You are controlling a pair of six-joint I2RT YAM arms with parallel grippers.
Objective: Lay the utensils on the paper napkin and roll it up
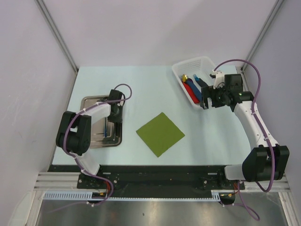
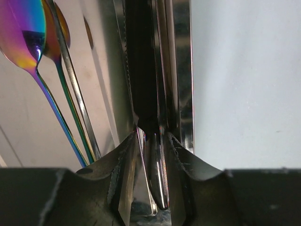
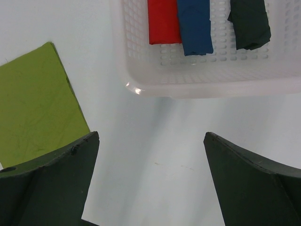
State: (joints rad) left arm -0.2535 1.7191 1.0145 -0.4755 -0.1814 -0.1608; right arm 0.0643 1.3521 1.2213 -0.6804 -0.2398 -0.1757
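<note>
Now the left fingers (image 1: pixel 114 113) reach into the metal tray (image 1: pixel 89 101) by the bench's (image 1: pixel 141 84) left edge, part open around a slim dark utensil (image 2: pixel 141 84). The olive paper napkin (image 1: pixel 160 133) lies flat mid-bench, nearer the front edge. The right fingers (image 1: pixel 206 100) hang wide apart beside the white basket (image 1: pixel 181 70) at the far right.

table (image 1: pixel 141 89) | tray (image 1: pixel 94 97) at the left, utensils (image 2: pixel 141 70) lying lengthwise in it, along its right side | paper napkin (image 1: pixel 160 133) flat near the middle, corner-on, right of the tray and apart from it | basket (image 1: pixel 190 60) at the far right, behind the napkin | broad-handled pieces (image 3: pixel 194 23) side by side in the basket
</note>
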